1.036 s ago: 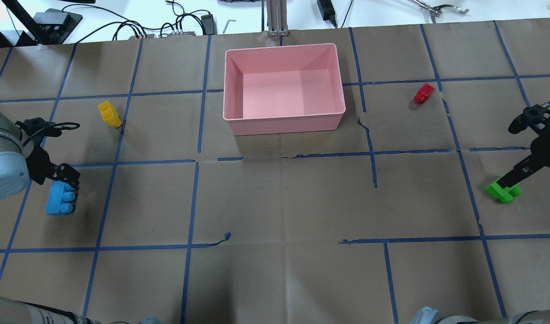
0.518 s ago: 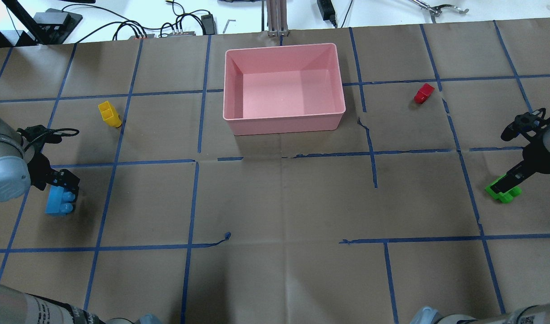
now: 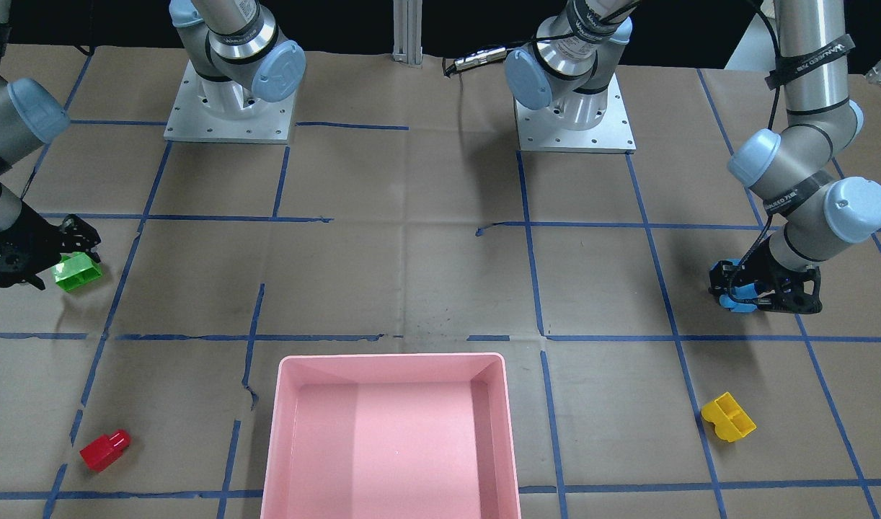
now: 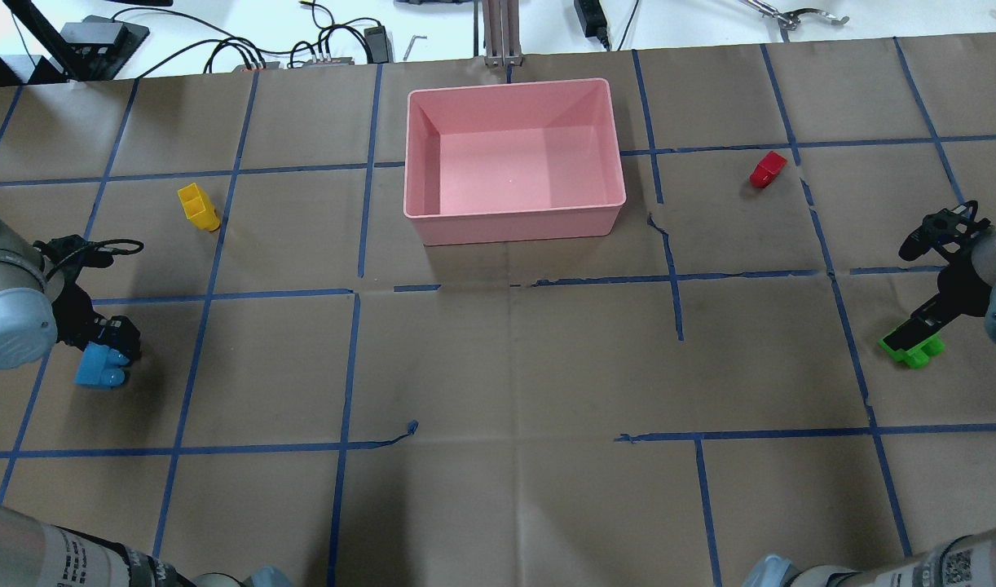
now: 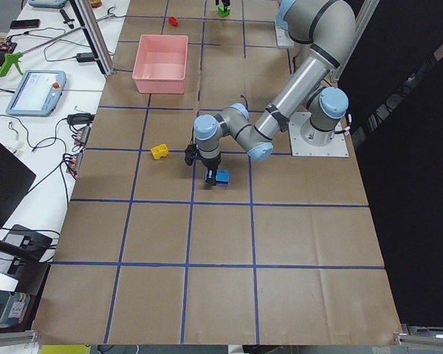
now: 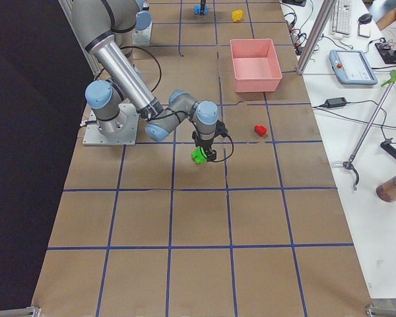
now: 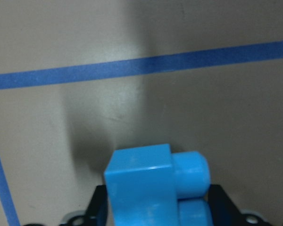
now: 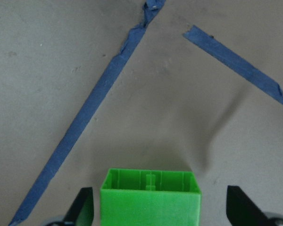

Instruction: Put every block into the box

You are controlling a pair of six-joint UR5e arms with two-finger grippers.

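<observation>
Close by the robot, on its left side, the left fingers (image 7: 100,207) are closing around the blue brick (image 7: 141,183) down at the bench (image 4: 506,367). Over on its right, the right fingers (image 8: 243,207) are standing wide around the green brick (image 8: 151,202), not touching it. Farther out, the yellow brick (image 4: 196,204) and red brick (image 4: 767,169) are lying well apart, either side of the pink box (image 4: 514,224).

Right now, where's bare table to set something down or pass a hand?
Bare: the broad middle between the light-blue studded brick and the green studded brick, robot-side of the pink plastic box; its floor too. Crowded: at left claw, right claw.
</observation>
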